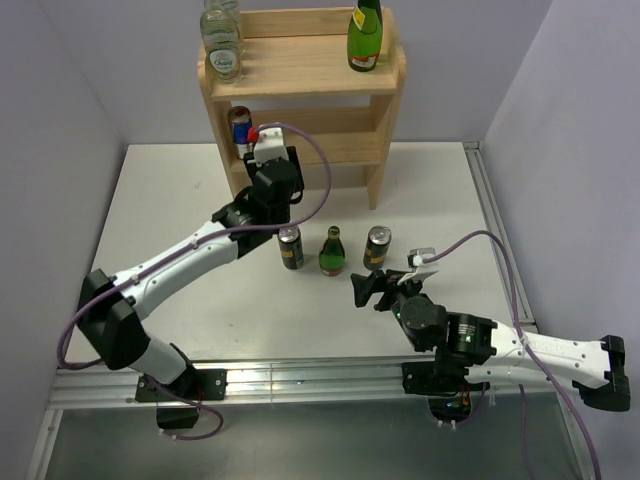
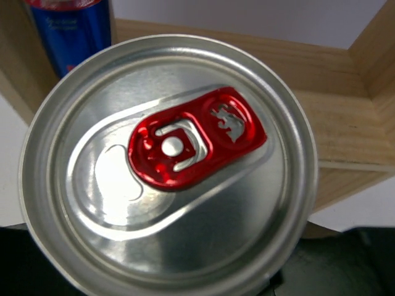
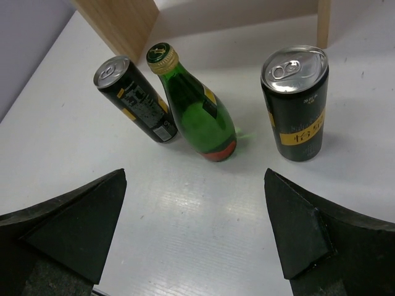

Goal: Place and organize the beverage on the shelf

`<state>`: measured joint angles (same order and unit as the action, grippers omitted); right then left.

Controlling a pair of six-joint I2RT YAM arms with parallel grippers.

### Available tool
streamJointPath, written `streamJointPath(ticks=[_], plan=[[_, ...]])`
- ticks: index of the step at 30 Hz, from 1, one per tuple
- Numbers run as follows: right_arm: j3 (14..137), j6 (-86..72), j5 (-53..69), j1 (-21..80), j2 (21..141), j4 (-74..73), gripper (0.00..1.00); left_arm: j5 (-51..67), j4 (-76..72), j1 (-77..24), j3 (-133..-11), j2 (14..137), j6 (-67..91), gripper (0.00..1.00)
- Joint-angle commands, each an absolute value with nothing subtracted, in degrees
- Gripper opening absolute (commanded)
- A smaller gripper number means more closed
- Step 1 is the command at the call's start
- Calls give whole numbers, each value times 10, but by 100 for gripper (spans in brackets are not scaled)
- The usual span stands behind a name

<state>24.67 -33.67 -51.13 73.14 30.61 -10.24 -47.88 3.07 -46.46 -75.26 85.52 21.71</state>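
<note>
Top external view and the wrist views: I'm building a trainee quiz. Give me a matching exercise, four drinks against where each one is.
1 front clear bottle
2 tall green bottle
3 red-tabbed can
4 small green bottle

A on the table
B shelf top tier, right
C filling the left wrist view
D top tier, left

Pairs: 1-D, 2-B, 3-C, 4-A

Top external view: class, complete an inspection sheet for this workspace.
Surface: white table, nothing spilled.
Job's things: shelf top tier holds clear bottles and a tall green bottle, middle tier a blue can; on the table, two dark cans flank a small green bottle.
Clutter: nothing seen.
Pincers: left pincer grips a red-tab can at the middle tier; right pincer open, facing the dark cans.
Cables: purple cables, loosely looped.
Surroundings: plain walls.
</note>
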Motion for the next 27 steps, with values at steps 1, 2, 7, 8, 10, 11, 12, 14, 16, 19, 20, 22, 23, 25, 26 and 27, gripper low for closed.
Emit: streamJointPath(ticks=[1, 2, 7, 8, 10, 11, 12, 14, 16, 19, 20, 22, 23, 25, 26, 27], plan=[[236, -353, -519, 735, 288, -106, 100, -436, 5, -441, -822, 878, 176, 0], [233, -356, -519, 735, 283, -107, 100, -427, 5, -429, -842, 893, 171, 0], [221, -362, -515, 735, 273, -115, 100, -422, 23, -405, -904, 945, 154, 0], [220, -364, -512, 735, 272, -116, 100, -412, 29, -397, -927, 960, 159, 0], [217, -364, -512, 735, 272, -118, 100, -412, 38, -385, -943, 973, 162, 0], [217, -365, -512, 735, 272, -120, 100, -410, 40, -381, -958, 985, 165, 0], [216, -366, -512, 734, 271, -122, 100, -403, 42, -377, -964, 991, 166, 0], [215, -366, -512, 735, 270, -124, 100, -398, 47, -367, -979, 1008, 170, 0], [214, -366, -512, 734, 266, -127, 100, -397, 49, -361, -985, 1019, 173, 0], [210, -367, -512, 735, 261, -127, 100, -394, 47, -354, -980, 1024, 178, 0], [209, -367, -512, 735, 259, -126, 100, -394, 41, -353, -973, 1024, 178, 0], [208, -367, -512, 734, 260, -126, 100, -395, 40, -349, -965, 1029, 182, 0], [208, -367, -512, 735, 261, -126, 100, -395, 40, -347, -962, 1031, 183, 0], [207, -368, -512, 735, 262, -124, 100, -399, 36, -343, -957, 1036, 185, 0], [206, -369, -512, 735, 261, -125, 100, -400, 33, -342, -949, 1037, 185, 0], [205, -371, -512, 735, 262, -126, 100, -399, 26, -340, -946, 1038, 186, 0]])
